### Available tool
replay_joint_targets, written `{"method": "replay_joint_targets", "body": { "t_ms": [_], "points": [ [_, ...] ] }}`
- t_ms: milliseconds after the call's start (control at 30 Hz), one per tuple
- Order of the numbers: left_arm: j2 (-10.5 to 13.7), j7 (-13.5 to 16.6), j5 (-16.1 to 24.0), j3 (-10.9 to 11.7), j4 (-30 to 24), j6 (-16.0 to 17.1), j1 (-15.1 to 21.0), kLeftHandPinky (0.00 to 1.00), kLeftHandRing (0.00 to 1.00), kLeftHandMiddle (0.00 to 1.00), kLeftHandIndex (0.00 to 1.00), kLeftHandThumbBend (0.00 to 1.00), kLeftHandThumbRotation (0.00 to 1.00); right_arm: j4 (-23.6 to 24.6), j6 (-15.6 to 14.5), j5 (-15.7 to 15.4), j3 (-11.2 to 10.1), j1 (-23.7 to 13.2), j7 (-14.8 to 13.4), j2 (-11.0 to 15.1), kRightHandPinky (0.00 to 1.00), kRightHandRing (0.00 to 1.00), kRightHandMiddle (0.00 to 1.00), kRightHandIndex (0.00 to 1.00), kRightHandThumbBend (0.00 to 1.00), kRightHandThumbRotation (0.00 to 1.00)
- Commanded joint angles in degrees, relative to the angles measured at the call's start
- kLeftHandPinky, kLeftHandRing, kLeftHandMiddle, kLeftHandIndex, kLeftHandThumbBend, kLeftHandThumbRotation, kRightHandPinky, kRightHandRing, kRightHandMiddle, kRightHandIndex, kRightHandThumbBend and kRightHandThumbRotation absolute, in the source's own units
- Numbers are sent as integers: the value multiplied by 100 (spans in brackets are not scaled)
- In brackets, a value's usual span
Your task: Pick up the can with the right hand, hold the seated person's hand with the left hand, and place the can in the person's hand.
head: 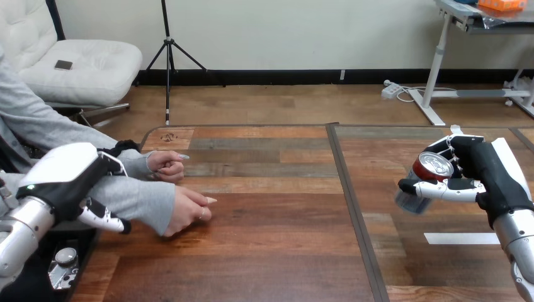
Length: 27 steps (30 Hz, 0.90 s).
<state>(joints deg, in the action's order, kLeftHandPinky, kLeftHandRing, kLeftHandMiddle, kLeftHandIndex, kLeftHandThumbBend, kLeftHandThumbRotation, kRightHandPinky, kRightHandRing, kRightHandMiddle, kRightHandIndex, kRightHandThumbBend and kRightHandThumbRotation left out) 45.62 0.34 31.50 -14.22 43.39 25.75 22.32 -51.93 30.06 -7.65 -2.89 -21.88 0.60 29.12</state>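
Left hand [63,173] over person's forearm [135,198], grip unclear; right hand [485,173], well right of it, clasps can [434,167]: probably light, dentable; hold sidewall.

table [271,251]: wooden planks; dark seam [352,207] down its middle | white strip [461,238]: flat, right half

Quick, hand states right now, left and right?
Left robot hand: over the person's forearm, grip cannot be told.
Right robot hand: closed on the can.
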Motion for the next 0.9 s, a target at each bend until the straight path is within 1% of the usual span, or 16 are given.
{"method": "replay_joint_targets", "body": {
  "t_ms": [0, 133, 233, 333, 433, 533, 633, 767, 867],
  "points": [
    [8, 10, -289, 343, -667, 72, 136, 32, 37, 43, 48, 76, 0, 417, 121, -4, -87, -372, -160, -28, 36, 38, 42, 44, 79, 0],
    [1, 60, -345, 442, -830, 125, 74, 32, 37, 43, 48, 75, 0, 424, 143, -32, -77, -383, -181, -46, 36, 38, 42, 44, 80, 0],
    [16, 26, -381, 508, -1037, 81, 21, 32, 36, 43, 48, 74, 0, 402, 179, -14, -79, -404, -149, -68, 36, 37, 42, 44, 80, 0],
    [10, 37, -424, 592, -1206, 99, -33, 31, 36, 42, 47, 74, 0, 418, 139, 18, -89, -416, -133, -105, 36, 37, 42, 44, 79, 0],
    [-10, 115, -447, 681, -1350, 168, -86, 31, 36, 42, 47, 74, 0, 419, 170, 23, -83, -428, -130, -131, 36, 38, 42, 44, 79, 0],
    [-25, 114, -466, 753, -1530, 137, -135, 31, 35, 42, 47, 75, 0, 446, 171, -16, -63, -432, -173, -155, 36, 38, 42, 44, 79, 0],
    [-41, 183, -449, 817, -1699, 150, -188, 30, 34, 41, 46, 75, 0, 457, 176, -51, -43, -446, -208, -184, 36, 37, 42, 44, 80, 0],
    [-83, 127, -494, 907, -1951, 77, -253, 29, 34, 40, 46, 75, 0, 443, 196, -57, -33, -481, -240, -262, 36, 37, 42, 44, 79, 0],
    [-133, 98, -558, 969, -2071, 93, -282, 29, 33, 40, 45, 74, 0, 487, 171, -81, -16, -498, -273, -328, 35, 37, 42, 44, 79, 0]
  ]
}}
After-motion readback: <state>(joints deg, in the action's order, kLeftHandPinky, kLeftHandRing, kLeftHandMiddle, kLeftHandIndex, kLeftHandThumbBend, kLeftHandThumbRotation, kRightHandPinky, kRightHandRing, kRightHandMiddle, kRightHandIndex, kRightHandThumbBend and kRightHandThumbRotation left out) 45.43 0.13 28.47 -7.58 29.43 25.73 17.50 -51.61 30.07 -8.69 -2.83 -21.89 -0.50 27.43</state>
